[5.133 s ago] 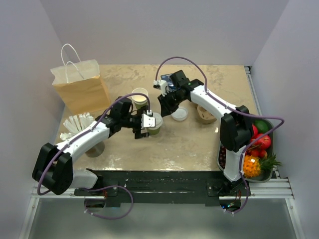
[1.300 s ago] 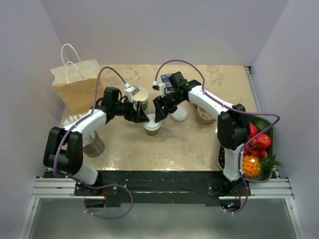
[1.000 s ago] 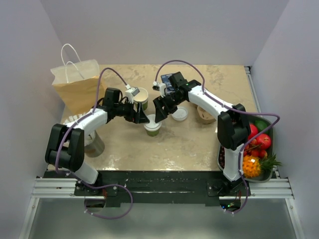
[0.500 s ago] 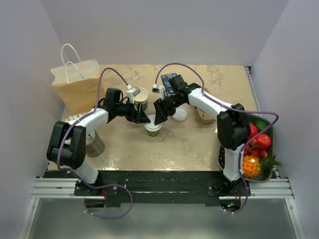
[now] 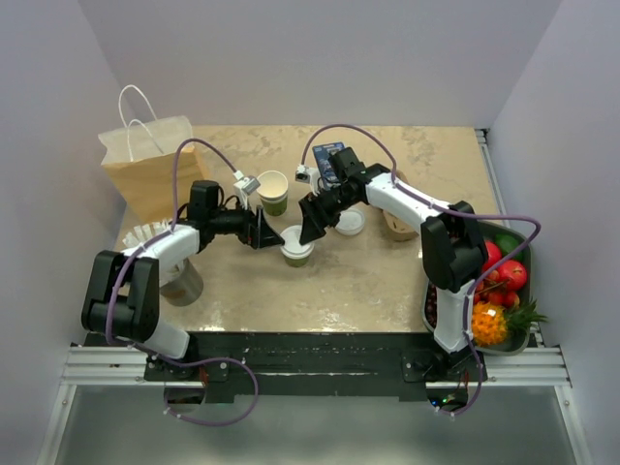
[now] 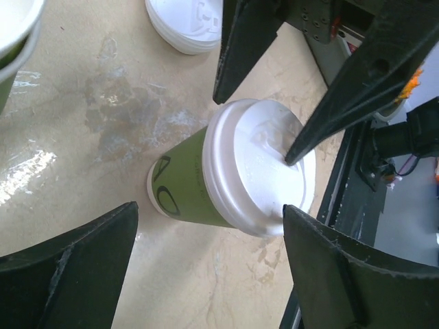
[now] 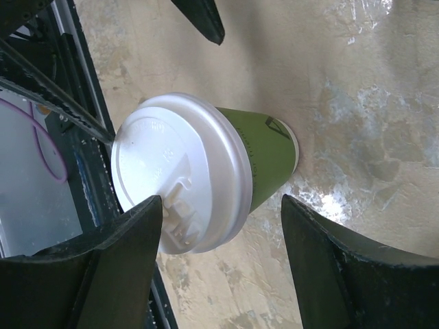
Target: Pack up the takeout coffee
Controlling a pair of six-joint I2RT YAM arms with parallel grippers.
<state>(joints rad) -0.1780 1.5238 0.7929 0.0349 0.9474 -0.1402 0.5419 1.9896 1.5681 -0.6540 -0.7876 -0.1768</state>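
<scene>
The takeout coffee, an olive-green cup with a white lid, stands upright mid-table. It also shows in the left wrist view and the right wrist view. My left gripper is open and empty just left of the cup, clear of it. My right gripper is open above and just right of the cup. One of its fingertips rests on the lid. Neither gripper holds the cup.
A lidless green-and-cream cup stands just behind. A stack of white lids lies to the right, with a brown holder beyond. A paper bag stands at the far left. A fruit bowl is at the right edge.
My left gripper, which was open beside the cup five seconds ago, has drawn back to the left. My right gripper has come down over the lid.
</scene>
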